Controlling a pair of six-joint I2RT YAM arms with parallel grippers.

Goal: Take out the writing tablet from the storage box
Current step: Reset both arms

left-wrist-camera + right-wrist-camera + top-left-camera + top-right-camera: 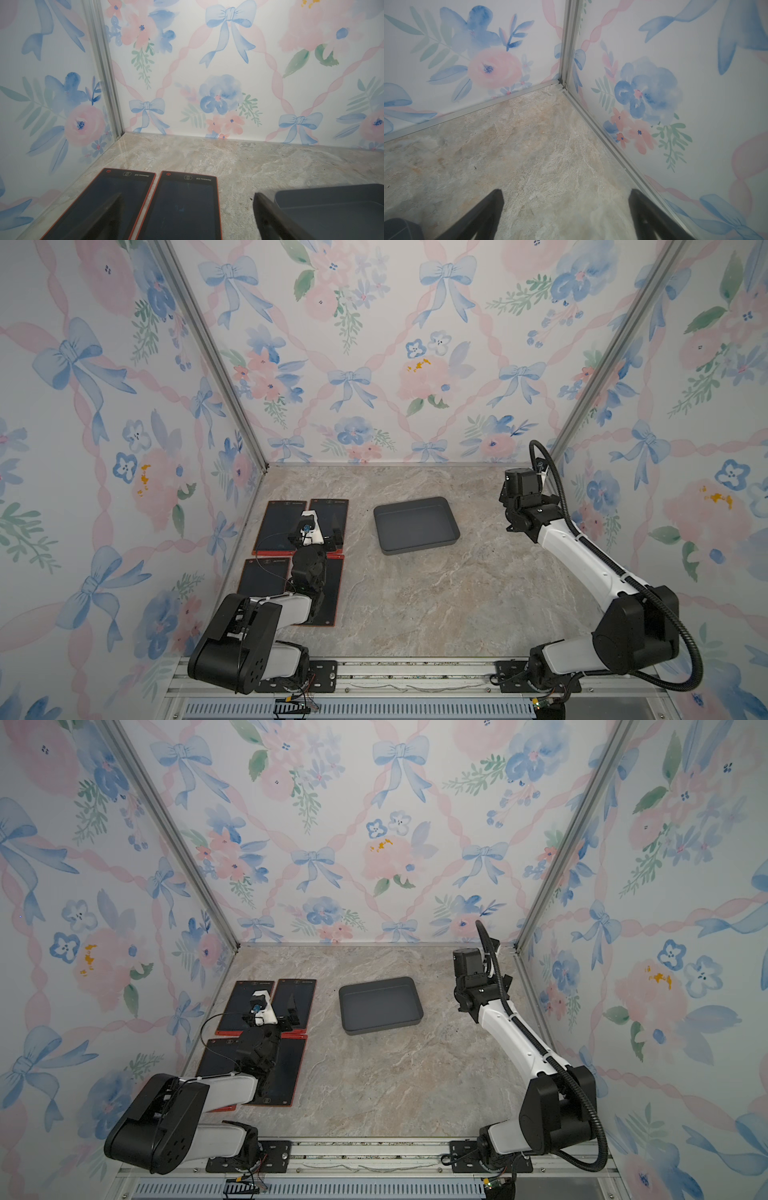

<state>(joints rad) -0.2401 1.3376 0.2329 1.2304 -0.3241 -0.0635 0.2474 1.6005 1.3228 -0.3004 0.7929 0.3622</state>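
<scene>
**Both arms reach out over the counter [415, 605], end effectors spread wide and gripping nothing. The writing tablets lie outside the storage box [419, 546].**

Nearer than the box and to its left, the left arm [291, 605] folds low, its forearm passing over the near-right tablet [332, 593], with the near-left tablet [264, 578] just beside. Its wrist points away from the base. The left end effector [188, 195] hovers, jaws far apart, above the far-left tablet [83, 203] and far-right tablet [182, 207], level with the box and left of it. All four tablets lie flat on the counter, red-edged, in a two-by-two block apart from the box. Right of the box, the right arm [582, 556] stretches toward the far corner. The right end effector [565, 191] hangs wide open over the counter near the far-right corner.
</scene>
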